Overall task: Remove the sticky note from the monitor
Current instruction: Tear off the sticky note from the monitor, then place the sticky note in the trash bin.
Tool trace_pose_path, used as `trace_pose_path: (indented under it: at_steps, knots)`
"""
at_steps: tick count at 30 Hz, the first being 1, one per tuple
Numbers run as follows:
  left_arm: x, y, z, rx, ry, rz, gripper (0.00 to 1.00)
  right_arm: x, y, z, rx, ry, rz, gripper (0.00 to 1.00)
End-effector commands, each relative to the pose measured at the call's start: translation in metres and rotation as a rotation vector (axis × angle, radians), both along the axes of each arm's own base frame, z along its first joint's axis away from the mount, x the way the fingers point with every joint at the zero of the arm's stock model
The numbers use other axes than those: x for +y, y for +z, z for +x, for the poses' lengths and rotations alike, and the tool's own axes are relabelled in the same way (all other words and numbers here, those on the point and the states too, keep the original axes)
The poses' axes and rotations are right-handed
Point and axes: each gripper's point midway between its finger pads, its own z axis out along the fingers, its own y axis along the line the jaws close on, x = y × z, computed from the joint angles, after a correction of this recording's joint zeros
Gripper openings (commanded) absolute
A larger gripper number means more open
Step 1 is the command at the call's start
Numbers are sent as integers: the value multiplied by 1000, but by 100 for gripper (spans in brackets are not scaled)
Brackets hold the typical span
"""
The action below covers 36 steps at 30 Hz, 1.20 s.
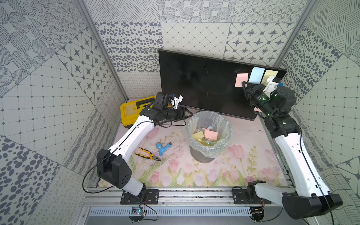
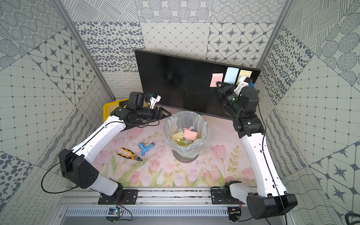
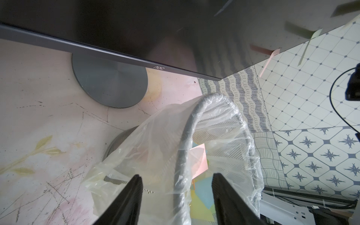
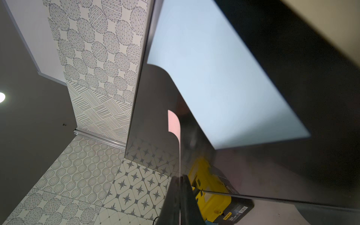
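Observation:
The monitor (image 1: 204,83) (image 2: 175,81) stands at the back with three sticky notes near its upper right corner. They are a pink sticky note (image 1: 239,79) (image 2: 215,79), a blue one (image 1: 256,75) and a yellow one (image 1: 269,75). My right gripper (image 1: 243,84) (image 4: 180,178) is shut on the lower edge of the pink note (image 4: 173,122), which curls away from the screen. The blue note (image 4: 224,81) beside it curls away too. My left gripper (image 1: 188,114) (image 3: 176,177) hangs open over the bin's rim (image 3: 187,132), holding nothing.
A lined mesh bin (image 1: 188,128) with several discarded notes stands in front of the monitor. A yellow toolbox (image 1: 132,111) sits at the back left. Pliers (image 1: 148,153) and a blue fitting (image 1: 161,149) lie on the floral mat. The monitor's round foot (image 3: 109,83) is near the bin.

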Motion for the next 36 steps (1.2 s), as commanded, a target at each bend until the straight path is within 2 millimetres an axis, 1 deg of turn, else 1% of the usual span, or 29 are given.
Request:
trace_pose_path:
  at_steps: [1,3,5,8,9,11,13,14,18,21,24,27,28,33,36]
  knots:
    - [6,12,3,-63,1,36,66,9,4,-20,-55,20,-130,0]
    - [16,17,8,-98,31,76,69,16,7,-32,-91,27,-252,0]
    - [25,29,10,-139,48,78,73,29,7,-42,-112,65,-374,0]
    - [38,44,10,-219,57,95,78,51,0,-57,-119,119,-578,0]
    - [43,48,10,-248,65,110,80,62,-4,-62,-128,152,-642,0]
    - [54,52,12,-297,100,146,87,81,-14,-71,-142,218,-747,0]
    - [64,57,12,-355,137,172,96,106,-30,-80,-140,316,-836,0]
    - [69,60,13,-390,163,184,99,116,-42,-83,-123,357,-893,0]
    - [91,68,17,-495,292,207,99,150,-92,-95,-35,507,-1087,0]
    - [107,64,19,-505,377,217,99,165,-125,-101,41,587,-1172,0]
    - [119,58,21,-490,430,232,99,173,-147,-104,88,644,-1202,0]
    - [123,51,23,-472,449,239,99,176,-170,-111,145,707,-1231,0]
    - [124,49,23,-465,454,235,99,174,-182,-114,181,735,-1259,0]
    - [118,40,24,-445,440,200,100,163,-226,-122,297,798,-1349,0]
    - [113,40,25,-440,415,194,100,162,-244,-122,334,823,-1382,0]
